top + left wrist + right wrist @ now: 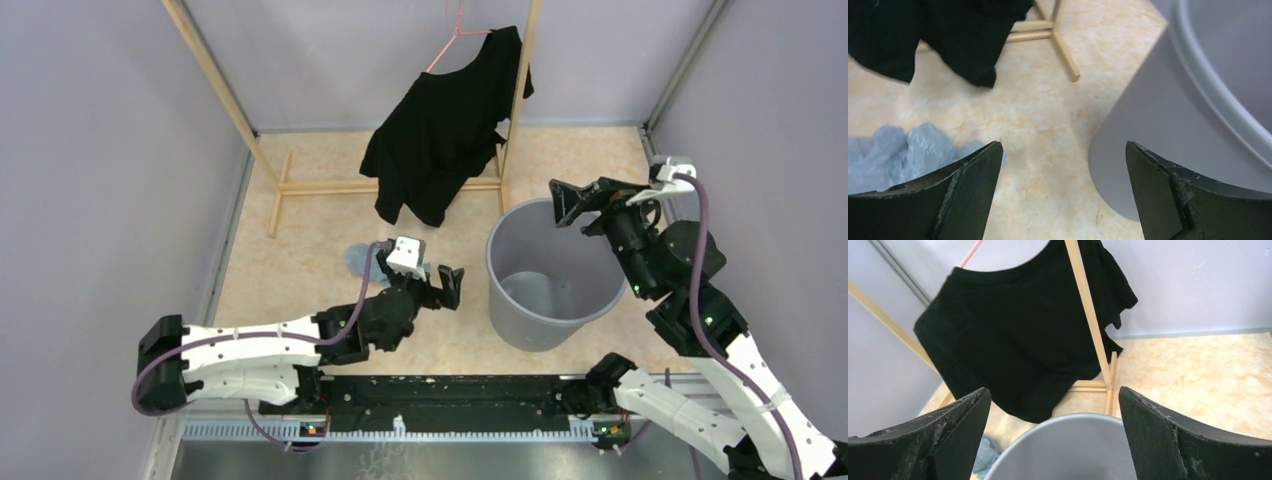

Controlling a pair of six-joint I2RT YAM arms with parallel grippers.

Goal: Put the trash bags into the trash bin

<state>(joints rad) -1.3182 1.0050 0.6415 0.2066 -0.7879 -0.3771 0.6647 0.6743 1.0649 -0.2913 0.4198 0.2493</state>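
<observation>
The pale blue, wrinkly trash bag (357, 258) lies crumpled on the floor left of the bin, partly hidden behind my left wrist. It shows at the lower left of the left wrist view (898, 155) and as a sliver in the right wrist view (984, 456). The round grey trash bin (540, 325) stands upright at centre right, with nothing visible inside (1073, 450); its side wall shows in the left wrist view (1158, 115). My left gripper (440, 287) is open and empty, low between bag and bin (1063, 145). My right gripper (565, 203) is open and empty above the bin's far rim (1053, 390).
A black shirt (440, 130) on a pink hanger hangs from a wooden rack (330, 186) behind the bag and bin; it also shows in the right wrist view (1018, 350). Grey walls close in the left, back and right sides.
</observation>
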